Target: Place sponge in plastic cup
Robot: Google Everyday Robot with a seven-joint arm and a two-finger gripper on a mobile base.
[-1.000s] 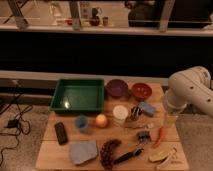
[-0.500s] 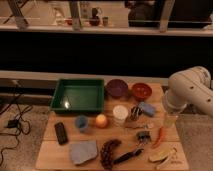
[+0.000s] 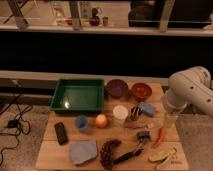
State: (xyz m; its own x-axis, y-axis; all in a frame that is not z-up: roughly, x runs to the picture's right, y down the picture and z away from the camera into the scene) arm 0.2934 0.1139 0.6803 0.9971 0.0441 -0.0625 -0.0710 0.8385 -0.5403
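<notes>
The light-blue sponge (image 3: 147,108) lies on the wooden table (image 3: 55,152), right of centre, just below the red bowl (image 3: 141,90). A white plastic cup (image 3: 120,114) stands upright to the sponge's left, with a small dark object (image 3: 135,112) between them. A smaller blue cup (image 3: 81,123) stands further left. My white arm (image 3: 189,91) hangs over the table's right edge, and my gripper (image 3: 170,120) points down at its lower end, to the right of the sponge and apart from it.
A green tray (image 3: 77,95) sits at the back left, with a purple bowl (image 3: 116,87) beside it. An orange (image 3: 101,120), a black remote (image 3: 61,133), a grey-blue slab (image 3: 83,151), a dark brush (image 3: 127,156), a red chili (image 3: 160,135) and a banana (image 3: 162,155) lie nearer the front.
</notes>
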